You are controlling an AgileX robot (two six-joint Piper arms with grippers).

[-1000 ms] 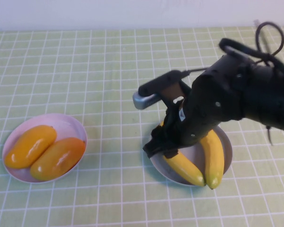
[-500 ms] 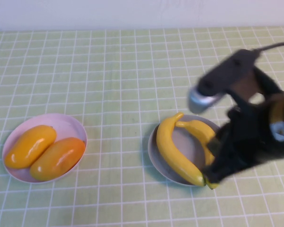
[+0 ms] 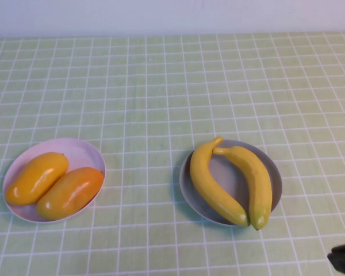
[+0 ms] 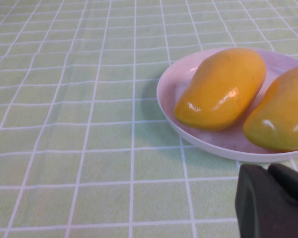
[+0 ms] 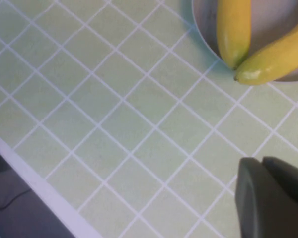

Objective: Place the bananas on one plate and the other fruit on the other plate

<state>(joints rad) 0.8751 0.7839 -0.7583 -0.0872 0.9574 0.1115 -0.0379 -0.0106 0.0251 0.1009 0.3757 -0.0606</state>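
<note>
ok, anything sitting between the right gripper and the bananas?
Nothing visible. Right gripper, shut, sits near the table's front right edge; only bare checked cloth lies between it and the bananas, which already rest on the grey plate. Left gripper, shut, is beside the pink plate.

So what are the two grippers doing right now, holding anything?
Left gripper: shut, empty, near the pink plate.
Right gripper: shut, empty, off the bananas.
</note>
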